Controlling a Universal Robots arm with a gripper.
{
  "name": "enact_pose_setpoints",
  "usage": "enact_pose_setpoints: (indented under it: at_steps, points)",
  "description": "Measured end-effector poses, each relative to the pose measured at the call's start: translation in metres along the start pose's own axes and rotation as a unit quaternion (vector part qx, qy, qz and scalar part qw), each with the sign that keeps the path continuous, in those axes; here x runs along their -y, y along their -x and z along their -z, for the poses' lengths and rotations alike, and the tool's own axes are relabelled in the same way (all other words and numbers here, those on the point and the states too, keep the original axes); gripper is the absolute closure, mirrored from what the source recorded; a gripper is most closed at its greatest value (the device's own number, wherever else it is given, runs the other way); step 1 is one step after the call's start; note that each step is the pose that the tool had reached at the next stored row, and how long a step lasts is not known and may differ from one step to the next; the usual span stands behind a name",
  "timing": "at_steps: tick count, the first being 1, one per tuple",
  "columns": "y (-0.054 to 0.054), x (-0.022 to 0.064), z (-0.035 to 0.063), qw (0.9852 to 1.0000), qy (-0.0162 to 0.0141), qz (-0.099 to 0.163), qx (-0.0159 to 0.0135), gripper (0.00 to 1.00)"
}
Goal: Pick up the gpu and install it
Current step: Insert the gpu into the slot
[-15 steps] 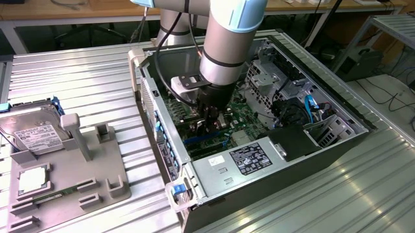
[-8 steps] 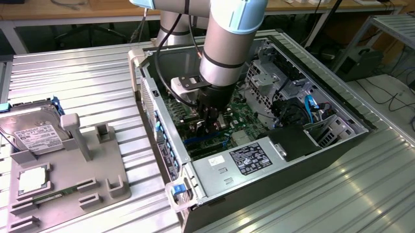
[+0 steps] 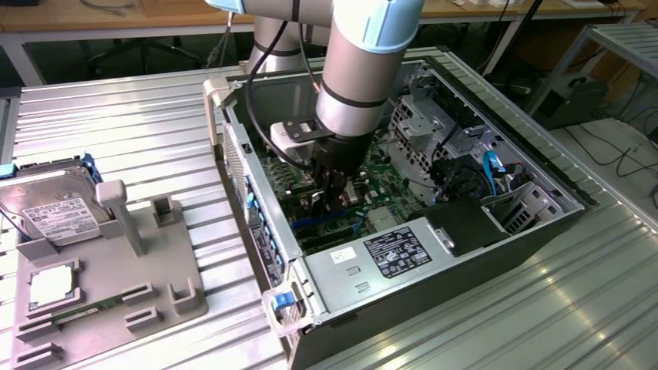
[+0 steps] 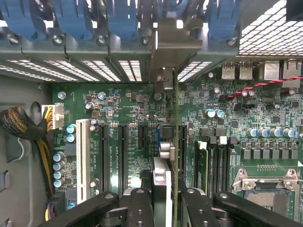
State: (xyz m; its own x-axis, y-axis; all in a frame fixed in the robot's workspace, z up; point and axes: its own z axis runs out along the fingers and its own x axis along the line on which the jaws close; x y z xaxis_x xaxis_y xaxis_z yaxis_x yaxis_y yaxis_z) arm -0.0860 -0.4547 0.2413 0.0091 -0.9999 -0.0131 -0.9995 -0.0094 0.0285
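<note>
1. The ribbed grey metal tabletop (image 3: 134,131) is carrying an open black computer case (image 3: 535,231) lying on its side toward the exterior view's right edge.
2. The arm is reaching down into the case, and the black two-fingered end effector (image 3: 337,202) is sitting just above the green motherboard (image 4: 118,118).
3. The end effector is clamping the gpu (image 4: 163,175), a thin dark expansion card with a pale metal bracket, with one finger (image 4: 142,203) pressing on each face.
4. The gpu is standing edge-on over the motherboard, running parallel to the black expansion slots (image 4: 122,151). Its bracket is reaching the case's rear wall below the blue retention clips (image 4: 75,19). Whether its edge is sitting in a slot cannot be told.
5. A grey moulded fixture tray (image 3: 154,293) is resting near the tabletop's edge on the exterior view's left. It is holding a silver hard drive with a white label (image 3: 52,216) and a small square silver CPU chip (image 3: 52,287).
</note>
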Motion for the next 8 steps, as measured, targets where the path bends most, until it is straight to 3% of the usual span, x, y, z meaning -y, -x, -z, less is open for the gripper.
enact_pose_setpoints:
  at_steps: [8]
  points:
    - [-0.001, 0.0, 0.0003, 1.0, 0.0001, -0.002, 0.0, 0.71]
